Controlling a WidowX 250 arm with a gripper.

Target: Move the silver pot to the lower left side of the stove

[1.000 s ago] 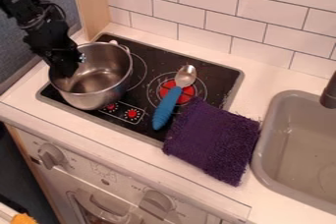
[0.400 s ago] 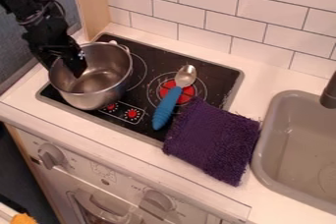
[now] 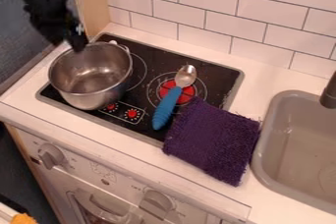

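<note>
Silver pot (image 3: 92,75) upright, on the left part of the black stove (image 3: 213,73), toward the front-left corner; open top, inside looks shiny, small light lug at its back rim. Claw (image 3: 77,43) up at the pot's back-left rim, pointing down, overlapping that rim in view; can't tell if touching. The claw is spread. Arm comes in from the upper left, black, blurred.

Spoon (image 3: 173,95) right of the pot, apart from it, lying on the stove across the red burner spot (image 3: 187,94): metal bowl toward the tiled wall (image 3: 226,14), blue ribbed handle toward the front. Purple cloth (image 3: 213,142) flat just beside the handle, part over the stove's front-right corner, rest on the white surface (image 3: 279,80), near the left rim of the gray sink (image 3: 298,144). Dark faucet (image 3: 329,93) at right edge. Wooden post (image 3: 91,2) behind the stove's left end. Oven front with knobs (image 3: 51,156) below. Orange item (image 3: 23,218) bottom left, cut off.
</note>
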